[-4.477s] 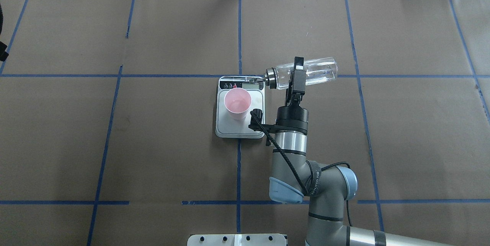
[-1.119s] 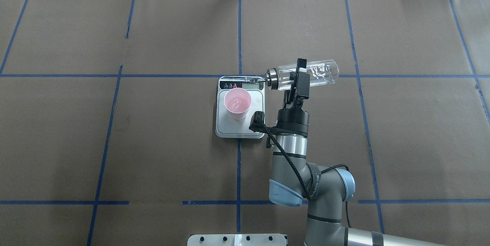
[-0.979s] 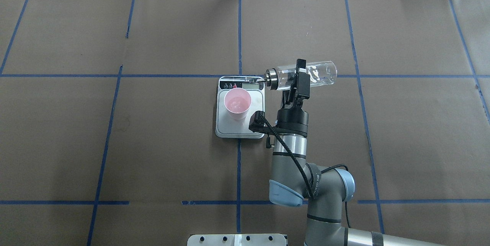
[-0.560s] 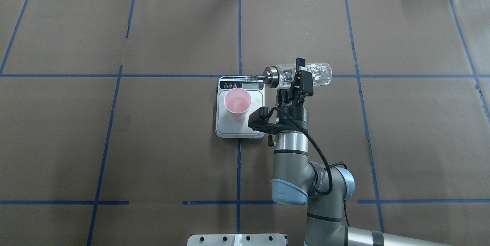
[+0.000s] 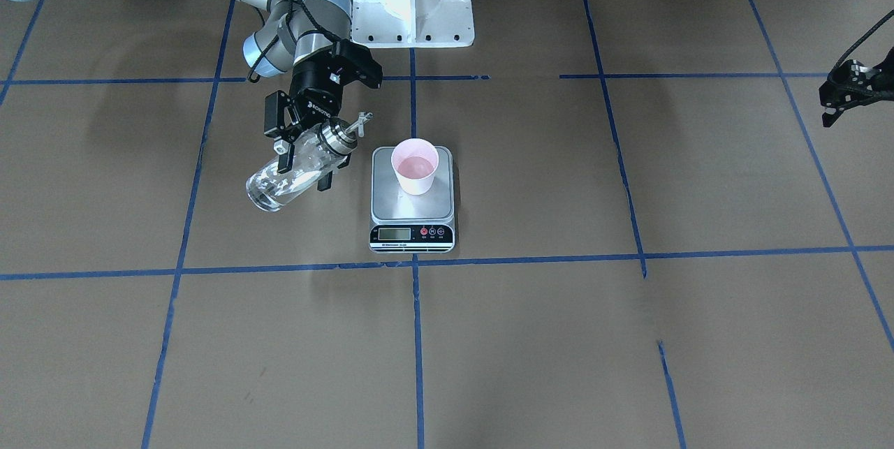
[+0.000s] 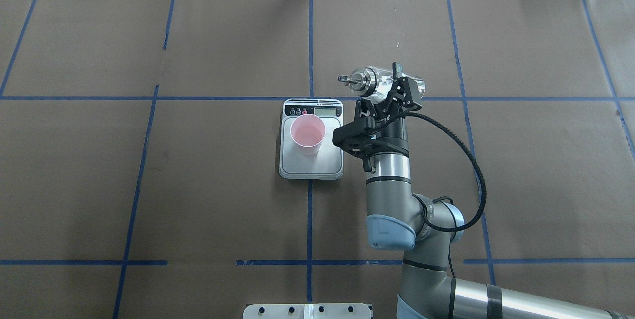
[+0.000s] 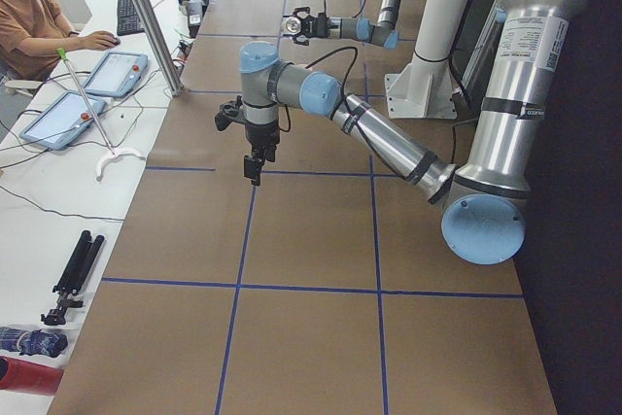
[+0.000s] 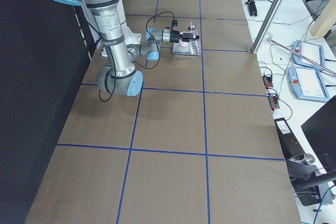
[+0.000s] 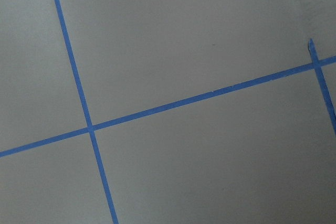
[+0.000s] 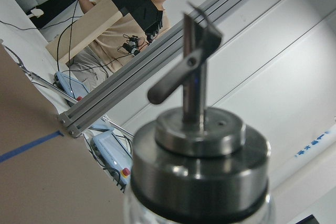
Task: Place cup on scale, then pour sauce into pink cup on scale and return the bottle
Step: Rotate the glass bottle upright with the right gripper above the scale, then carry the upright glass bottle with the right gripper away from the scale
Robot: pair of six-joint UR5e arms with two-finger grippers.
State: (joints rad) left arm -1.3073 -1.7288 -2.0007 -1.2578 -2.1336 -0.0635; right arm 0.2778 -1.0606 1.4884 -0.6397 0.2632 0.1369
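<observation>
Bottle (image 5: 278, 185) — glass, likely slick, brittle — clamped below its collar in my right jaws, 1 o'clock of scale (image 6: 311, 167).

The cup (image 6: 307, 133) stands on the platform of the scale (image 6: 311, 166). The scale sits near the middle of the table (image 6: 198, 185), with its display end away from the robot. To the right of the scale and apart from it, the bottle (image 5: 279, 187) hangs above the table in the right gripper (image 5: 304, 166), tilted with its spout end nearer the scale than its base. The left gripper (image 7: 254, 172) hangs over the table far off to the left.
</observation>
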